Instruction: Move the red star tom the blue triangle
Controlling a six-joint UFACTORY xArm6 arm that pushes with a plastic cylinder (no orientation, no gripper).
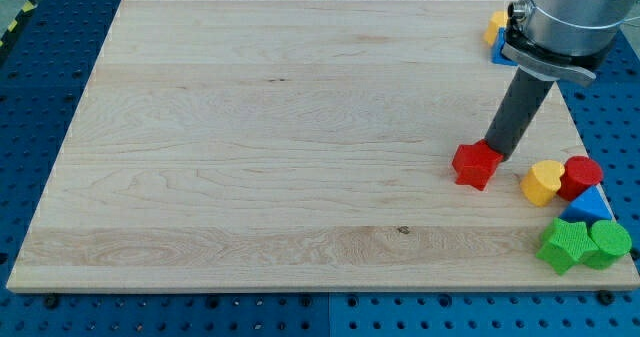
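Note:
The red star [475, 165] lies on the wooden board [280, 137] at the view's right, a little below the middle. My tip [499, 154] touches its upper right side. The blue triangle [588, 206] sits near the board's right edge, well to the right of and below the star, wedged among other blocks. The star and the triangle are apart.
A yellow heart [543, 182] and a red block [581, 175] lie between the star and the triangle. A green star [563, 244] and a green block [608, 243] sit below the triangle. A yellow block [496, 23] and a blue cube [499, 53] are partly hidden behind the arm at the top right.

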